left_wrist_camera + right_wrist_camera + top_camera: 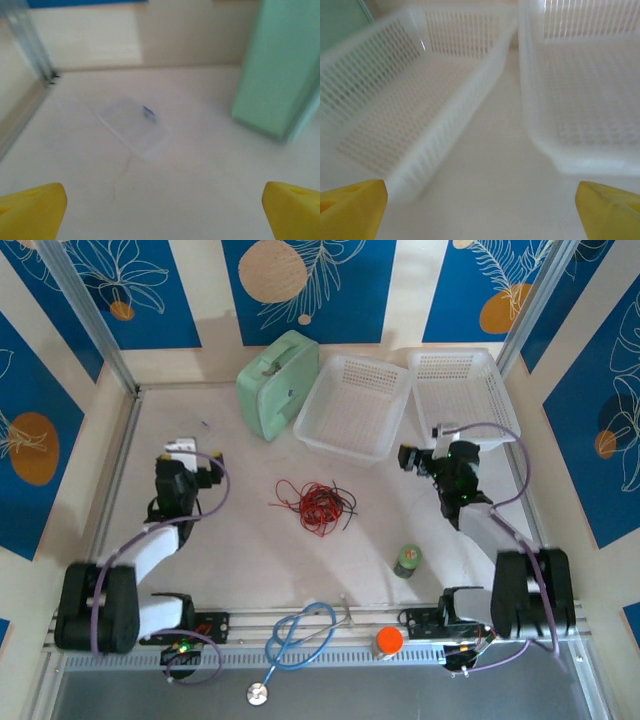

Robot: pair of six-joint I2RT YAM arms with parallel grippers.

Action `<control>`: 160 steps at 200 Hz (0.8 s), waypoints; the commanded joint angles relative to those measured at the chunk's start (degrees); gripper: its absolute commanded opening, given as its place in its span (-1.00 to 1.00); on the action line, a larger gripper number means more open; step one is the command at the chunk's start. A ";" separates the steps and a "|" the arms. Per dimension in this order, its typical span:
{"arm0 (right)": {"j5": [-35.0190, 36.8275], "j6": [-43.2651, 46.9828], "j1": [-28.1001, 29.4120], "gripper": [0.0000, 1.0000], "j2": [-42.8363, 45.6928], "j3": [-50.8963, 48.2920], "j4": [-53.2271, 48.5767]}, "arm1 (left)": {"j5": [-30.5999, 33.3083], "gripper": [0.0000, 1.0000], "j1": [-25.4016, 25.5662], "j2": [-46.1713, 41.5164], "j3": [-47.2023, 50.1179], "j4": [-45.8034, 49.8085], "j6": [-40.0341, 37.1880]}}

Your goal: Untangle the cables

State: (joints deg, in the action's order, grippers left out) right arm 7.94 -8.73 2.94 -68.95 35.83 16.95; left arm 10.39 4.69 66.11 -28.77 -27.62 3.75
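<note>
my left gripper (162, 212): jaws wide, empty, left of the mint-green hard plastic case (277, 382) | my right gripper (480, 212): jaws wide, empty, right of that case | thin red and black cables (318, 503): one tangle, nearer my bases than the case, untouched

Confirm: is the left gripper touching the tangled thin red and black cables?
Apart: top external view shows bare table between the left gripper and the red and black cables.
</note>
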 commanded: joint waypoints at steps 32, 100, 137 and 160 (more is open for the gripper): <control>1.35 -9.32 9.53 0.84 8.89 19.06 -44.69 | -5.17 1.00 4.94 -7.98 -20.27 41.33 13.86; -3.37 -27.55 32.87 0.70 -6.79 26.56 -54.66 | -8.14 0.92 28.18 5.10 -24.93 53.20 22.52; -1.97 -33.56 35.55 0.42 -19.36 27.62 -49.59 | -10.61 0.67 34.04 18.37 -26.78 46.64 28.58; 0.40 -36.69 35.47 0.38 -22.77 26.20 -45.47 | -8.90 0.59 35.98 24.62 -29.14 46.05 29.96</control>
State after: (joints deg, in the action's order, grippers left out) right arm 6.22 -39.48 38.35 -90.06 62.50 -32.64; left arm 1.48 38.96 86.59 -54.08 20.36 29.89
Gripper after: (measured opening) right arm 0.698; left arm 0.810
